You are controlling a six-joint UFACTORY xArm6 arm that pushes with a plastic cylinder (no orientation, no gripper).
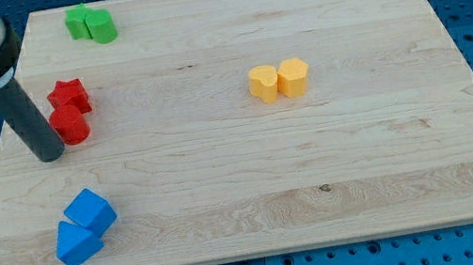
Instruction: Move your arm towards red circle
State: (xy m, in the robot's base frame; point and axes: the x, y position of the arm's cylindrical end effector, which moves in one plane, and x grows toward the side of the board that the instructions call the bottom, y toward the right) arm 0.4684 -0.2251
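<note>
Fingers: none on this rig, so nothing to open or close, just the dark rod, and my tip point(51, 155) sits on the board at the view's left, just left of the red circle point(71, 124), touching it or nearly so; I can't tell which from this angle. Red circle is near the board's left edge, with a red star-like block point(70, 95) touching it on the upper side. No containers in view; everything lies flat on the wooden board point(255, 187). Two green blocks point(91, 24) touch each other at top left, shapes hard to make out. Two yellow blocks point(279, 80) touch near centre, shapes unclear. Two blue blocks point(84, 227) touch at bottom left, one cube-like, other angular. Rod's upper part is cut off by the frame's top-left corner.
</note>
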